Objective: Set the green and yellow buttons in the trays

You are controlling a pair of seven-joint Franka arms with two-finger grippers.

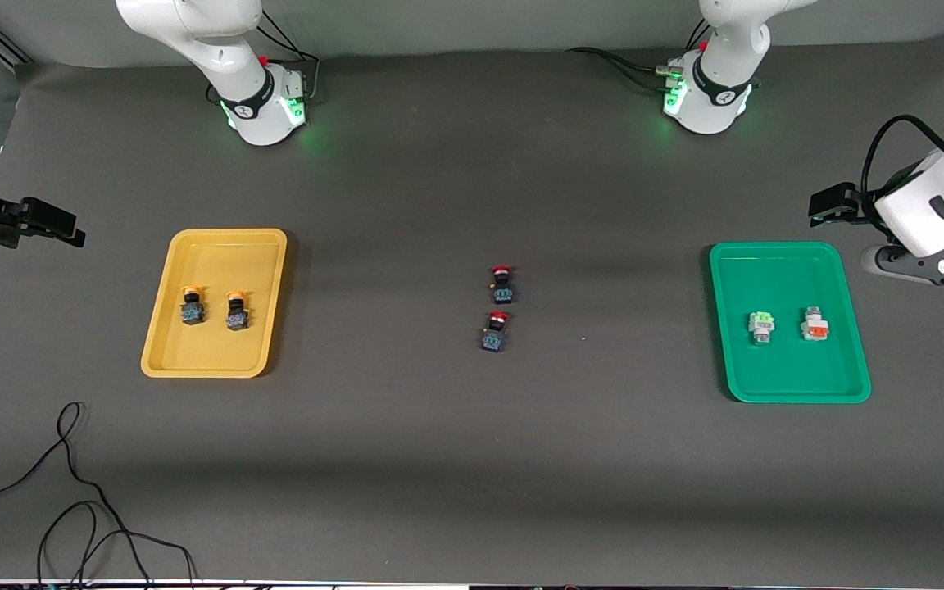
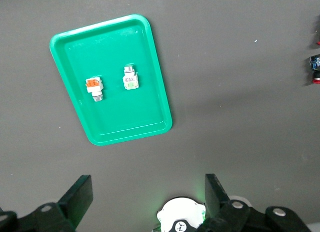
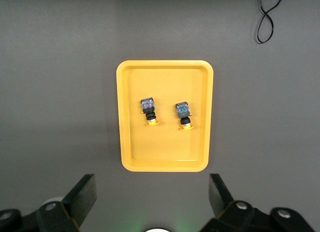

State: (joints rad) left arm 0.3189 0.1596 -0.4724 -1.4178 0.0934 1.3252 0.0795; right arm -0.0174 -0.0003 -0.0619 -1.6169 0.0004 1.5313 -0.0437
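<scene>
Two black-bodied buttons with yellow caps (image 1: 192, 306) (image 1: 236, 310) lie side by side in the yellow tray (image 1: 218, 254). The right wrist view looks straight down on them (image 3: 149, 110) (image 3: 184, 114) and on that tray (image 3: 165, 81). In the green tray (image 1: 783, 270) lie a white button with a green part (image 1: 760, 325) and a white one with orange (image 1: 814, 324); the left wrist view shows both (image 2: 130, 80) (image 2: 93, 86) in their tray (image 2: 115, 46). My right gripper (image 1: 70, 233) (image 3: 152, 184) hangs open and empty beside the yellow tray. My left gripper (image 1: 820, 209) (image 2: 147, 184) hangs open and empty beside the green tray.
Two black switches with red caps (image 1: 502, 283) (image 1: 496, 330) lie on the dark mat midway between the trays. A loose black cable (image 1: 70, 492) curls on the mat near the front camera at the right arm's end. Both arm bases (image 1: 263, 102) (image 1: 705, 98) glow green.
</scene>
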